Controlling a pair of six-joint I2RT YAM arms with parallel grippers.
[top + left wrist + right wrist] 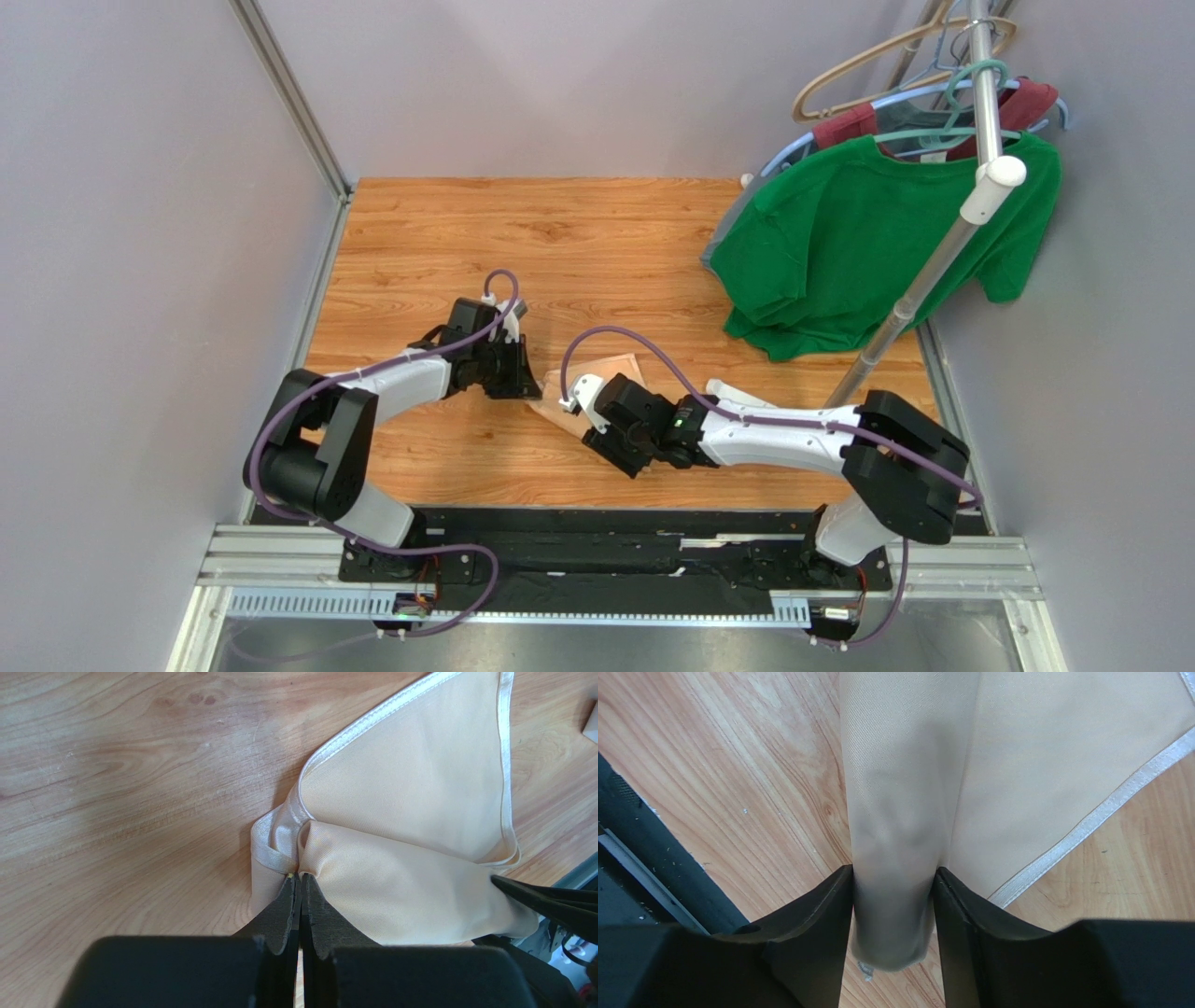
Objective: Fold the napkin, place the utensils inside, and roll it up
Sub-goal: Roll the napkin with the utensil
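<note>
Peach-tan cloth, the napkin [421, 798] lies partly rolled on the wooden table [589, 238] between the two arms. The left gripper [300, 876] is closed tight, pinching a gathered fold. The right gripper [892, 875] clasps the rolled part, both fingers touching the cloth.

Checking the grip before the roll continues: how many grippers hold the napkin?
2. The left gripper pinches a bunched edge of the napkin. The right gripper clamps the rolled part between its fingers.
</note>
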